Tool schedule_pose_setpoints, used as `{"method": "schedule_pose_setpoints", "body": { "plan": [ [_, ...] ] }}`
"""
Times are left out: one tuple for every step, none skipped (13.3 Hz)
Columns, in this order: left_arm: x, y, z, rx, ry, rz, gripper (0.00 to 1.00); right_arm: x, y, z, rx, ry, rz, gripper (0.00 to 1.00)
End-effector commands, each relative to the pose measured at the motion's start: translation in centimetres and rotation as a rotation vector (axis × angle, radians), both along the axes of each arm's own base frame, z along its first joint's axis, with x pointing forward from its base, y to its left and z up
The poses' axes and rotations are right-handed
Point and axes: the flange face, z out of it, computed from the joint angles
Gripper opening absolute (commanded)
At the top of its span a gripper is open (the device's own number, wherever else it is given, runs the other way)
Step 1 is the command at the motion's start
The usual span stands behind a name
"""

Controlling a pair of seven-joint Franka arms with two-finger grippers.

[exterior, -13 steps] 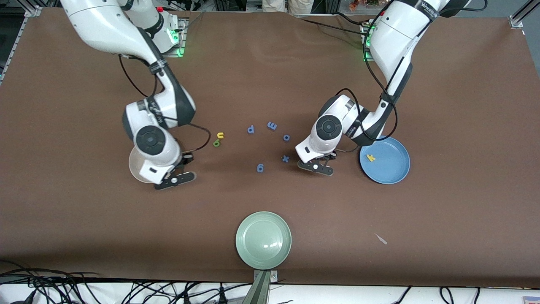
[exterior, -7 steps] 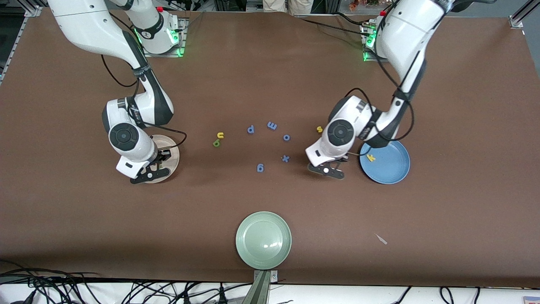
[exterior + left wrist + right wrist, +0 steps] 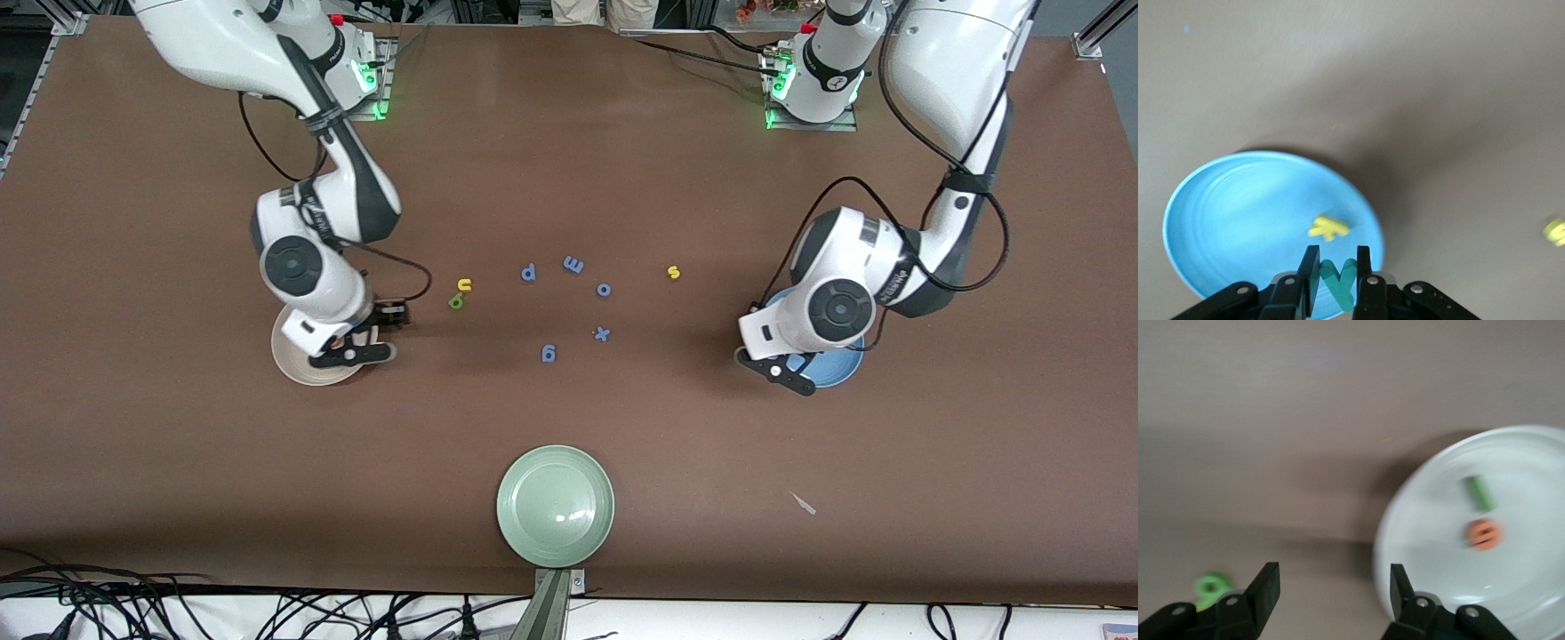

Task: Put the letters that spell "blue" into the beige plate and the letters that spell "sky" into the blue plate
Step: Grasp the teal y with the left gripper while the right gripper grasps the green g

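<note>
The left gripper point(image 3: 1337, 277) is clamped on the teal y point(image 3: 1338, 283) and hangs over the blue plate point(image 3: 836, 373), above the rim on the left in the front view; the yellow k point(image 3: 1328, 228) already lies in that plate. The y probably needs only release. The right gripper point(image 3: 1331, 590), jaws apart and empty, hangs at the beige plate point(image 3: 293, 364) rim; the green l point(image 3: 1480, 492) and orange e point(image 3: 1484, 534) lie inside. The green b point(image 3: 456, 301) and yellow u point(image 3: 463, 284), touching, lie at three o'clock of it in the front view, nearest that arm. The yellow s point(image 3: 673, 272) waits at ten o'clock of the blue plate.
</note>
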Motion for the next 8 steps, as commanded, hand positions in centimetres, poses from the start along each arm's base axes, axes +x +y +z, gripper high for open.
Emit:
{"method": "schedule_pose_setpoints", "body": {
  "plan": [
    [-0.7,2.6,-1.0,-0.008,0.042,-0.032,0.28,-2.2,2.3,-1.3,0.022,-0.005,-0.102,0.76],
    [-0.9,3.7,-1.8,-0.007,0.059,-0.015,0.32,-3.1,2.6,-2.1,0.031,-0.019,-0.14,0.76],
    [-1.1,5.3,-2.6,-0.007,0.073,0.011,0.73,-4.2,3.6,-2.8,0.047,-0.031,-0.167,0.76],
    [-1.2,5.6,-2.6,-0.008,0.075,0.018,1.0,-5.0,4.3,-3.4,0.062,-0.044,-0.191,0.76],
    [-1.2,5.3,-1.9,-0.007,0.066,0.055,1.0,-6.0,5.0,-4.2,0.073,-0.051,-0.214,0.76],
    [-1.4,4.4,-1.1,-0.015,0.057,0.089,1.0,-6.3,5.3,-4.4,0.072,-0.049,-0.219,0.75],
    [-2.0,3.0,-0.6,-0.024,0.056,0.116,1.0,-6.4,5.6,-4.6,0.075,-0.054,-0.227,0.75],
    [-2.5,1.3,0.2,-0.014,0.042,0.166,1.0,-6.9,6.4,-4.8,0.079,-0.056,-0.224,0.75]
  ]
}}
